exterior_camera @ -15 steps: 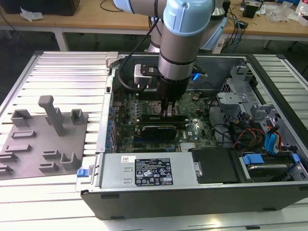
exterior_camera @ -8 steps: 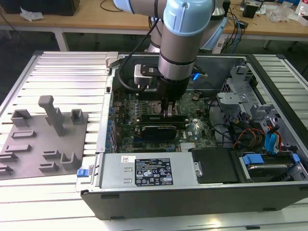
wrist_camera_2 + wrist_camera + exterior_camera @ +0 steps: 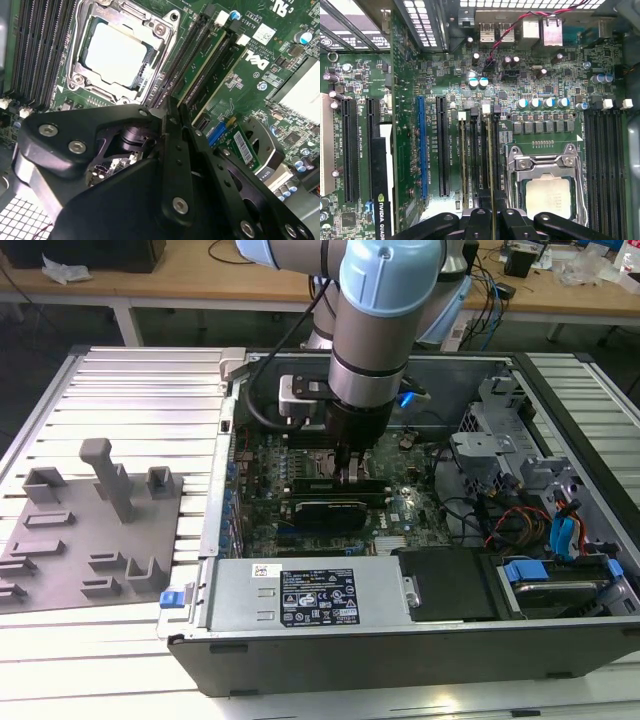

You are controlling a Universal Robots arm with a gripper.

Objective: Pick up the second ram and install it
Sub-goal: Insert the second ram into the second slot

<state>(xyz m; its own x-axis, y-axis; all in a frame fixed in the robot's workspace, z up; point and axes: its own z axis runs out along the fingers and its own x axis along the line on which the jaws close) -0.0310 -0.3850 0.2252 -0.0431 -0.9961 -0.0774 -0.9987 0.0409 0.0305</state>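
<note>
Second ram point(image 3: 490, 165) sat edge-up in its slot beside the processor socket point(image 3: 547, 192), our tool point(image 3: 493, 220) clamped on it, we reckon not fully seated yet

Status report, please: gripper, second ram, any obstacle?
Gripper shut on second ram, down over the memory slots beside processor socket. Another stick already seated alongside. No obstacle seen.

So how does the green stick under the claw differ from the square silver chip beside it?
The second ram is long, thin and green; the processor is square and silvery. The second ram stands on edge, while the processor lies flat inside a metal frame. The gripper is closed on the second ram; the processor is untouched. Both sit on the same green motherboard.
</note>
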